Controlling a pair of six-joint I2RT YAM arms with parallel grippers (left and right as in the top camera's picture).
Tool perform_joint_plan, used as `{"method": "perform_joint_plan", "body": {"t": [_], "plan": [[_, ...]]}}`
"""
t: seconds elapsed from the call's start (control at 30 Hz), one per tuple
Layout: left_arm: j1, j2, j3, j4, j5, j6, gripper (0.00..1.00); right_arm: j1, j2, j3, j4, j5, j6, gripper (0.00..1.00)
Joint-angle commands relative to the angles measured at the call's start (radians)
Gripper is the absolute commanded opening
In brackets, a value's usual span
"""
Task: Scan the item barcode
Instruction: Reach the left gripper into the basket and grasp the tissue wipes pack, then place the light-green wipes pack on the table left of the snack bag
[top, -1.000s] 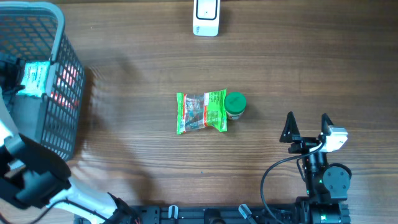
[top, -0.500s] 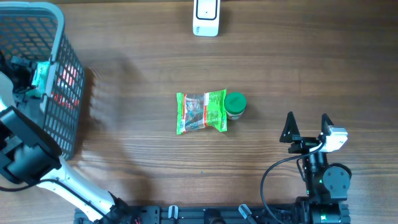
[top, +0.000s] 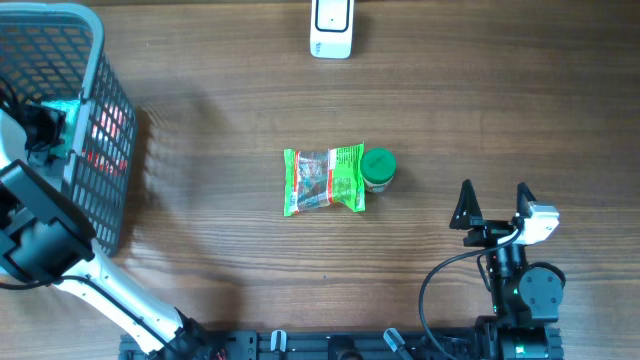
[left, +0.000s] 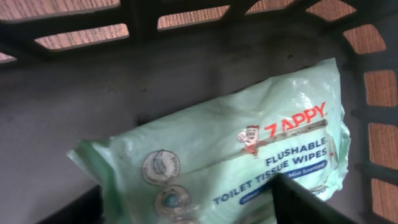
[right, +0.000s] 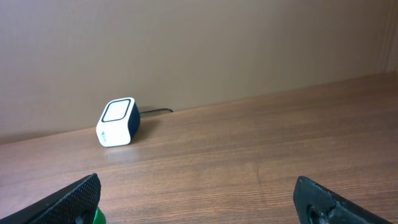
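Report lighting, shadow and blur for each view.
Overhead: evenly lit and sharp; the basket casts a soft shadow rightward on the table. Left wrist: dim inside the basket, wipes pack print legible, left fingers nearly black at the bottom edge. Right wrist: scanner clear, right fingers dark corner silhouettes.

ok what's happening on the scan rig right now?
The left gripper is down inside the grey plastic mesh basket, its fingers on either side of a pale green soft pack of Zappy flushable wipes; whether it has a grip is unclear. The right gripper sits open and idle near the front of the wooden table. A green plastic snack packet and a small green-lidded jar lie side by side mid-table. The white box-shaped barcode scanner stands at the far edge.
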Motion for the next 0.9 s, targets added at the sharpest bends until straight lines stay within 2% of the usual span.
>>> {"method": "perform_joint_plan", "body": {"t": [0.0, 0.07, 0.1, 0.2, 0.4, 0.53, 0.63, 0.7, 0.77, 0.87], "plan": [[0.001, 0.092, -0.029, -0.036, 0.115, -0.012, 0.04, 0.006, -0.005, -0.001, 0.005, 0.002, -0.018, 1.0], [0.003, 0.08, -0.028, -0.035, 0.251, 0.093, 0.04, 0.006, -0.005, -0.001, 0.005, 0.002, -0.017, 1.0], [0.008, 0.053, -0.028, -0.037, 0.274, 0.119, 0.04, 0.006, -0.005, -0.001, 0.005, 0.002, -0.017, 1.0], [0.032, -0.104, -0.028, -0.039, 0.27, 0.109, 0.04, 0.006, -0.005, -0.001, 0.005, 0.002, -0.017, 1.0], [0.106, -0.695, -0.027, -0.09, 0.239, 0.054, 0.04, 0.006, -0.005, -0.001, 0.005, 0.002, -0.017, 1.0], [0.065, -0.955, -0.027, -0.213, 0.257, -0.02, 0.04, 0.006, -0.005, -0.001, 0.005, 0.002, -0.017, 1.0], [-0.115, -1.022, -0.028, -0.379, 0.262, 0.008, 0.04, 0.006, -0.005, -0.001, 0.005, 0.002, -0.017, 1.0], [-0.334, -1.002, -0.08, -0.471, 0.172, 0.036, 0.04, 0.006, -0.005, -0.001, 0.005, 0.002, -0.017, 1.0], [-0.492, -0.972, -0.178, -0.459, 0.073, 0.024, 0.04, 0.006, -0.005, -0.001, 0.005, 0.002, -0.017, 1.0], [-0.701, -0.889, -0.391, -0.348, 0.0, -0.147, 0.04, 0.006, -0.005, -0.001, 0.005, 0.002, -0.017, 0.99]]}}
